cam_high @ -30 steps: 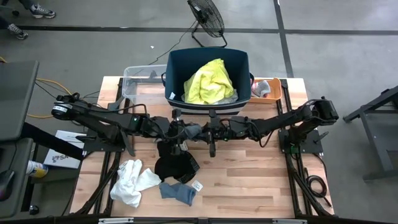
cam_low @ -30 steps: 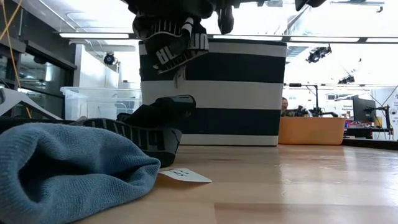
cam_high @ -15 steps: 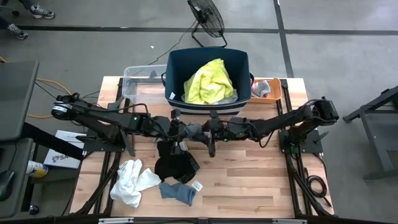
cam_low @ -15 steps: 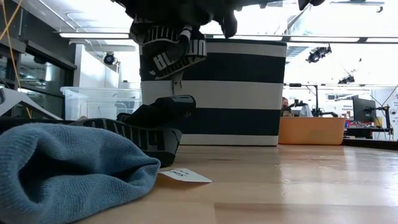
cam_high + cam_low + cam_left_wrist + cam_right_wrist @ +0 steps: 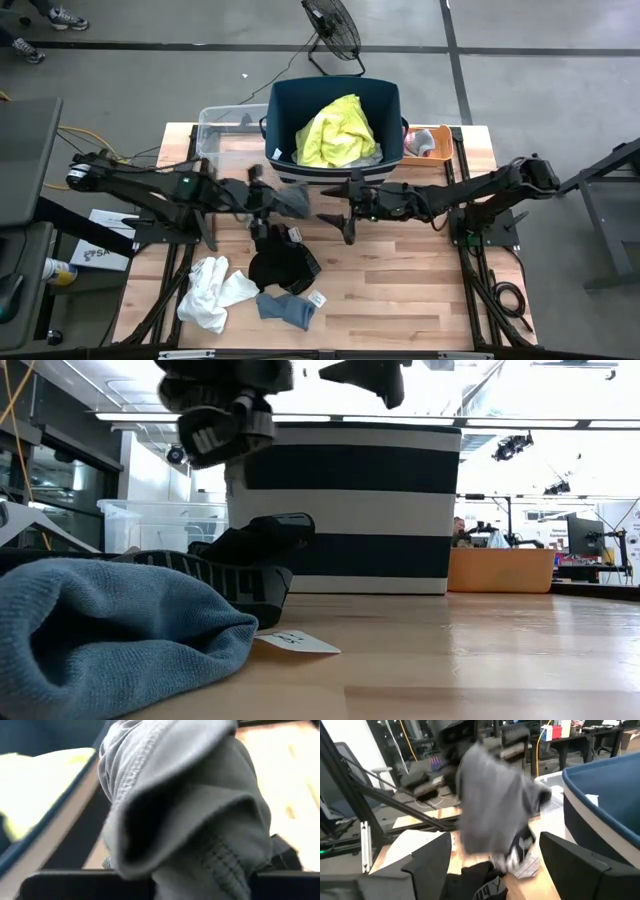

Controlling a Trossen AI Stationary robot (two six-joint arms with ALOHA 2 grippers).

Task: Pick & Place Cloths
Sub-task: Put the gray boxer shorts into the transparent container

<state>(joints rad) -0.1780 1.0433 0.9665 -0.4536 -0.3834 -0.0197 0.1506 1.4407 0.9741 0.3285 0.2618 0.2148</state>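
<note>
Our left gripper (image 5: pixel 268 199) has its fingers clamped on the grey sock (image 5: pixel 291 201), held above the table (image 5: pixel 400 290) just before the navy tub (image 5: pixel 335 125). Our right gripper (image 5: pixel 340 213) hangs beside it, fingers wide, holding nothing.

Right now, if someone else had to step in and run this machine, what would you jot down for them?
Left gripper: shut on the grey garment, held in the air in front of the navy tub.
Right gripper: open, empty, near the middle of the table, apart from the garment.
Done: neon yellow shirt is in the tub.
Left: drop the grey garment in the tub. On the table: black cloth, white cloth, blue-grey sock.
</note>
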